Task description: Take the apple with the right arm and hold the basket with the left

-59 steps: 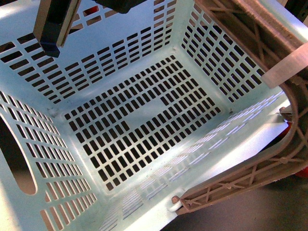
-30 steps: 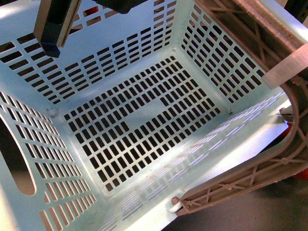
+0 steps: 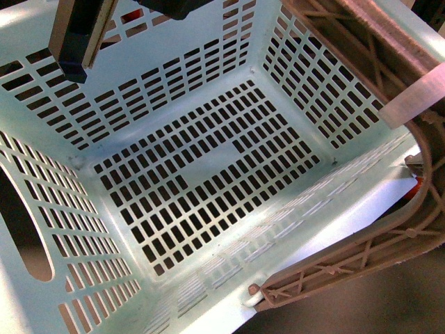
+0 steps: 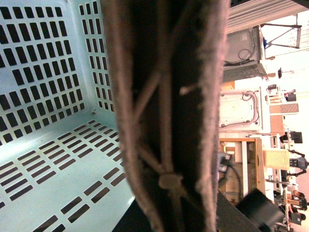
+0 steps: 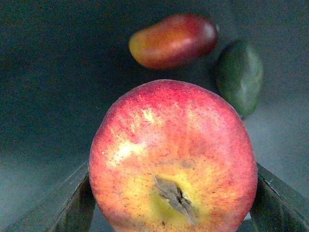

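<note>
At the far left of the front view the left pincer (image 3: 78,42) hangs over the far slotted wall of the basket (image 3: 361,198), showing tan plates around a dark pad; how far it is open, or whether it has hold of anything, I cannot tell. The pale mint-green basket fills that view, tilted, its slotted floor bare, with an oval hand cutout (image 3: 24,223) in the left wall. Along its right side runs a grey-brown ribbed handle (image 3: 361,257) with a white band (image 3: 417,94) near the top. In the left wrist view the same kind of ribbed handle (image 4: 169,121) stands right against the camera, and the basket's wall and floor (image 4: 48,159) lie beyond it. In the right wrist view the right pincer (image 5: 173,183) is closed on the apple (image 5: 169,145), a dark finger against each flank, blossom end toward the camera. Beyond it, on the dark surface (image 5: 48,72), lie an elongated red-and-yellow fruit (image 5: 174,41) and, just beside that, a dark fruit (image 5: 239,77)
</note>
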Robot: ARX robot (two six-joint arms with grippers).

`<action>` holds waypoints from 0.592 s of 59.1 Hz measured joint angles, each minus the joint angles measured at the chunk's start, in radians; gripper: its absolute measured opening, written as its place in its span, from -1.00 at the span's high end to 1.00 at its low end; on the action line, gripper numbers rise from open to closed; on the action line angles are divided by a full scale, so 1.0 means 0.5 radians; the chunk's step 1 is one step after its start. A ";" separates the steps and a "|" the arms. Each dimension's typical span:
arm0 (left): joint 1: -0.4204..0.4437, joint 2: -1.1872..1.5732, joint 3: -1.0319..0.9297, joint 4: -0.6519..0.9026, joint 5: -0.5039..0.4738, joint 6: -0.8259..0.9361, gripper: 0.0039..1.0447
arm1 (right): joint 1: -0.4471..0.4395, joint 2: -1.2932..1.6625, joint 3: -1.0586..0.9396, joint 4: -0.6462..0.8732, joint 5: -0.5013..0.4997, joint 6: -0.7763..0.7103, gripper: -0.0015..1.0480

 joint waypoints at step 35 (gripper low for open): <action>0.000 0.000 0.000 0.000 0.001 -0.001 0.88 | 1.304 -0.867 0.352 -0.288 0.403 0.626 -0.41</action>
